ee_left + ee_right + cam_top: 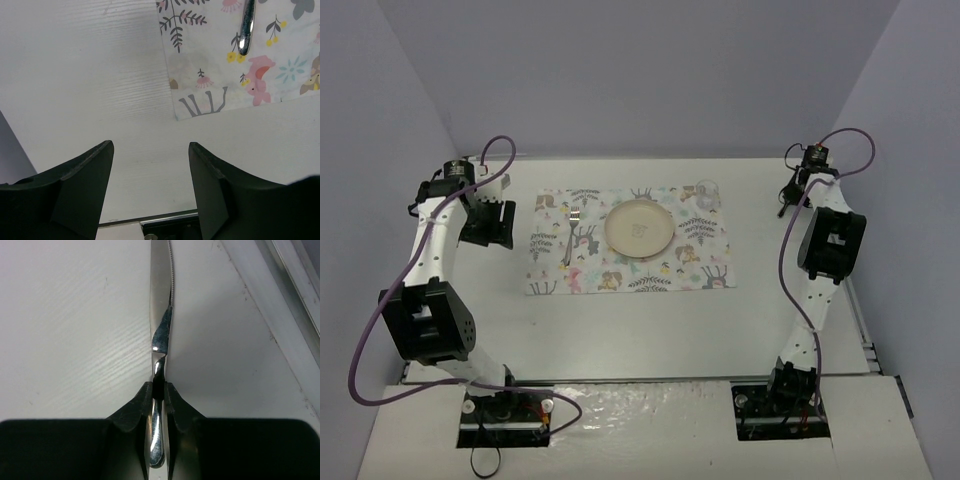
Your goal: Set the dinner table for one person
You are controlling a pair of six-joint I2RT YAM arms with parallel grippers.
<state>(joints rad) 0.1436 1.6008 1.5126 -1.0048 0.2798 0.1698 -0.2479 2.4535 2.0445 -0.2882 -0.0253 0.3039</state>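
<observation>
The dinner table [620, 330] is a plain off-white top. A printed cloth [630, 242] lies in its middle with a cream plate [640, 228] on it, a fork [570, 238] left of the plate and a clear glass [705, 195] at the cloth's far right corner. My right gripper [786, 200] is at the far right, off the cloth. In the right wrist view it [158, 387] is shut on the handle of a silver knife [161, 315], whose blade points away over bare table. My left gripper [492, 228] is left of the cloth. In the left wrist view it [150, 150] is open and empty above bare table.
The left wrist view shows the cloth's corner [225, 75] and the fork's handle end [246, 30] beyond the fingers. A metal edge rail [295, 300] runs close to the right of the knife. Grey walls enclose the table on three sides.
</observation>
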